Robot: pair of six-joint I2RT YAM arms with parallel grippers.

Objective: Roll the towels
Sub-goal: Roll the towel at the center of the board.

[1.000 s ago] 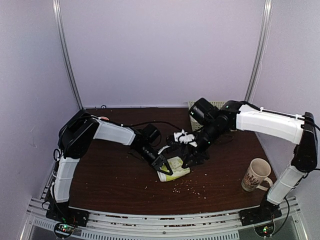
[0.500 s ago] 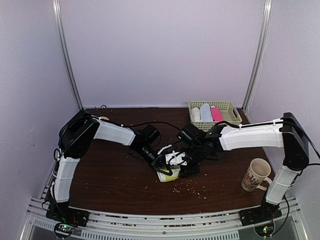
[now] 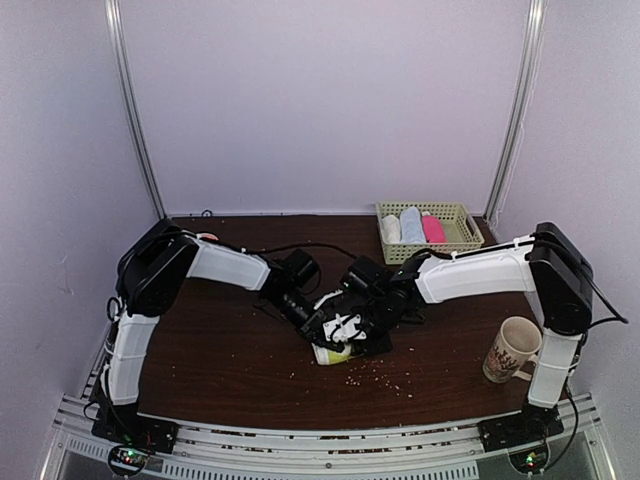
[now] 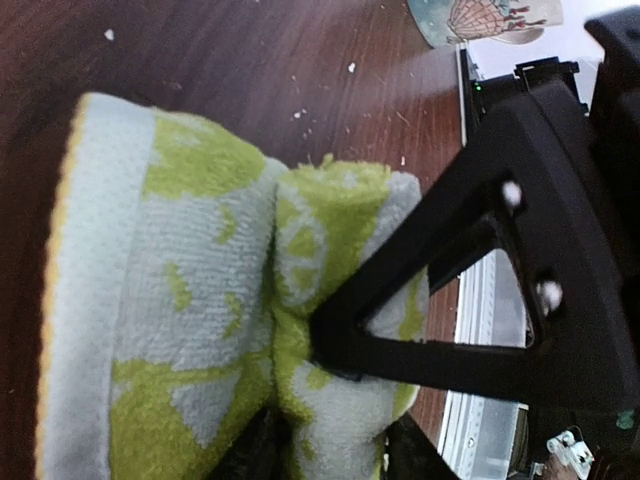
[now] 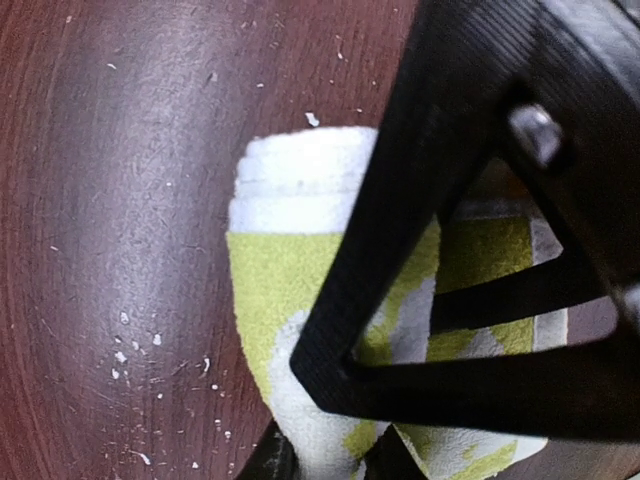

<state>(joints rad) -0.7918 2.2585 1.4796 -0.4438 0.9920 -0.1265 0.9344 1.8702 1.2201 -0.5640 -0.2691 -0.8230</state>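
Observation:
The yellow-green towel lies partly rolled at the table's middle front, its flat part beside the roll. My left gripper comes at the roll from the left. Its fingertips flank the roll's end and cloth fills the gap, but I cannot see whether they squeeze it. My right gripper meets it from the right and is shut on a fold of the same towel. Each wrist view is crossed by the other gripper's black finger. The pink towel stands rolled in the basket.
A green basket at the back right also holds a white cloth and a light-blue cloth. A patterned mug stands at the front right. Crumbs dot the wood in front of the towel.
The right arm has swung down and leftward onto the yellow-green towel, uncovering the basket, and its jaws have narrowed on the cloth. The left jaws have widened a little.

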